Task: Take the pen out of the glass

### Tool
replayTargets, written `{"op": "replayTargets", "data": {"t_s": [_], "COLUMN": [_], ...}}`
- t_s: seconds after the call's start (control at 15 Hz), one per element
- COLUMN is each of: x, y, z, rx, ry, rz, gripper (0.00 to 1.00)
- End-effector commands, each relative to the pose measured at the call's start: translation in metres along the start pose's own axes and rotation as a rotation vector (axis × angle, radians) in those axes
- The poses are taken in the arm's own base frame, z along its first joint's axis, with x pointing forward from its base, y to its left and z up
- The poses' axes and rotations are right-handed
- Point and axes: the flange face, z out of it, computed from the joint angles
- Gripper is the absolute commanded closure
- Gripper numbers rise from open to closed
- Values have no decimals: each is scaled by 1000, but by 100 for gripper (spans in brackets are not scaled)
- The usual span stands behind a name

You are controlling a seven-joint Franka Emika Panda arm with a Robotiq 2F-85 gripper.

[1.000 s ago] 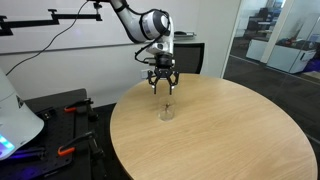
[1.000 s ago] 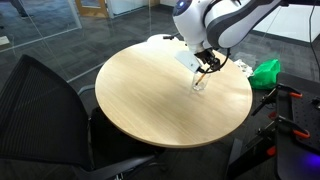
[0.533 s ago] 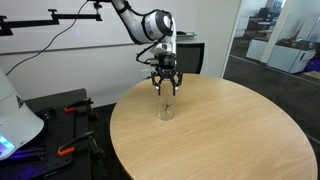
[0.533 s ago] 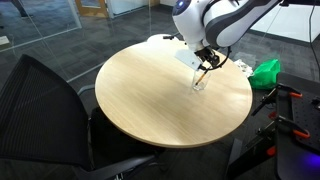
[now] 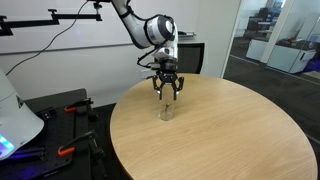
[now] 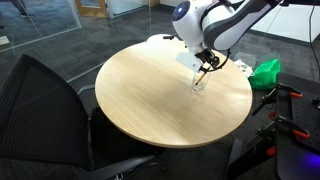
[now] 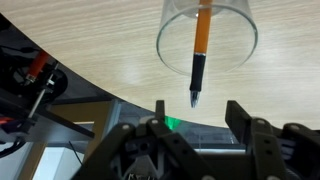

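Note:
The glass (image 7: pixel 207 35) is a small clear tumbler standing on the round wooden table (image 5: pixel 230 130). It shows in both exterior views (image 5: pixel 166 113) (image 6: pixel 199 84). The pen (image 7: pixel 200 50) stands in it, orange-bodied with a dark tip that pokes above the rim toward the wrist camera; it also shows in an exterior view (image 6: pixel 203 76). My gripper (image 7: pixel 200 115) hangs straight above the glass, open and empty, with the pen tip just beyond the gap between its fingers (image 7: pixel 240 115). It is also in both exterior views (image 5: pixel 166 93) (image 6: pixel 207 67).
A black office chair (image 6: pixel 50 100) stands against the table's edge. A green object (image 6: pixel 265 70) lies beyond the table. A dark bench with red-handled tools (image 5: pixel 70 110) and a white device (image 5: pixel 15 120) stand beside the table. Glass partitions (image 5: pixel 275 40) stand behind.
My gripper has come down a little toward the glass and the pen, staying open. The glass and pen have not moved.

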Motion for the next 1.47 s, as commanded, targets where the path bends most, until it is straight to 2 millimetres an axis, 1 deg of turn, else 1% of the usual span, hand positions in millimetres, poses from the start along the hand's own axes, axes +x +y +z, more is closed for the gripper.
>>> {"op": "replayTargets", "data": {"t_s": [0.0,0.27,0.53,0.67,0.73,0.8,0.93,1.0,1.13,1.2,1.33,1.4], "x": [-4,-7,-6,-6,-7,-7,-8,-9,-10,-10,-10,-10], "y": [-7,-11,-16,-17,-17,-18,-17,-17,-16,-17,-16,-16], "z": [7,14,14,14,14,15,16,17,18,19,20,20], "rx": [-5,-17,-18,-18,-18,-18,-19,-21,-22,-24,-25,-24], "ry": [2,8,8,8,8,8,9,8,11,12,13,15], "rz": [-24,-22,-15,-13,-14,-14,-15,-16,-19,-20,-24,-26], "gripper": [35,36,39,47,58,55,67,62,63,66,76,91]}}
